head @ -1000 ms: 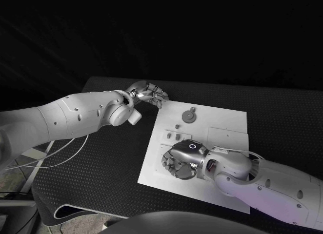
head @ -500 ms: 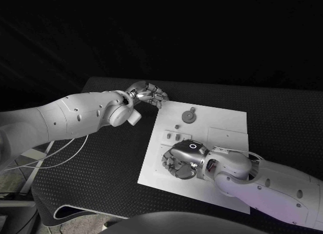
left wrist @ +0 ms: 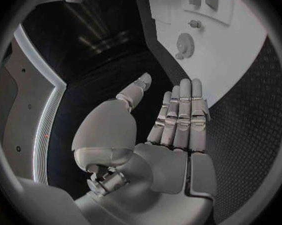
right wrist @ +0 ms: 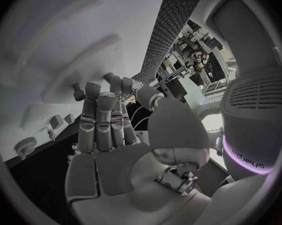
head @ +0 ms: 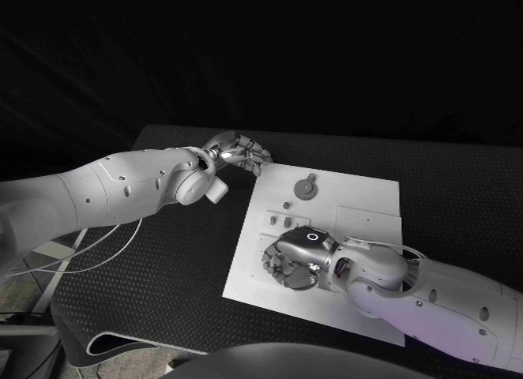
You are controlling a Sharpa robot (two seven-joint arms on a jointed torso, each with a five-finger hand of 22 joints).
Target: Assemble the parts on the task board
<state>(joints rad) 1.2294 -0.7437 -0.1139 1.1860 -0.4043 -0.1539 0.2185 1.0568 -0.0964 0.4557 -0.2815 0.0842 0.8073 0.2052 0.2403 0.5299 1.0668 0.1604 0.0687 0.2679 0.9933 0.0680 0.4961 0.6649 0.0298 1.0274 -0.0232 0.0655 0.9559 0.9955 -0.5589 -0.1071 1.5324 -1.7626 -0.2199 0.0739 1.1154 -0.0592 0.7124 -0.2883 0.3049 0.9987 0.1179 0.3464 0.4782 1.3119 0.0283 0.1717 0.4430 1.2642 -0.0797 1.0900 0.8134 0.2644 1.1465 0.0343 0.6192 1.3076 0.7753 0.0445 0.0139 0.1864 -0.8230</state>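
White and flat, the rectangular task board [head: 364, 197] is lying in the middle of the black textured table [head: 159, 268], and everything else is arranging itself around that plate. The silver many-fingered right hand [head: 294, 260] is hanging low over the board's near left portion, palm down, probably because the small parts it is meant to work on are gathered along that side; in the right wrist view its fingers [right wrist: 97, 120] are curled towards the thumb around a small grey part, so it is holding something for now (whether the fingertips are touching the board I cannot tell). Just beyond that hand, further along the board's left side, a few small grey block-shaped parts [head: 287, 205] are sitting on the plate, and past them the round grey gear-like disc [head: 306, 189] is lying flat towards the far left corner; it also shows in the left wrist view [left wrist: 185, 44]. The silver left hand [head: 241, 151] is hovering off the board, just outside that far left corner and above the table, its fingers [left wrist: 181, 110] stretched out together and the thumb held apart, gripping nothing. My reading is that it is waiting clear of the plate so the right hand has room, while staying near enough to reach the disc.
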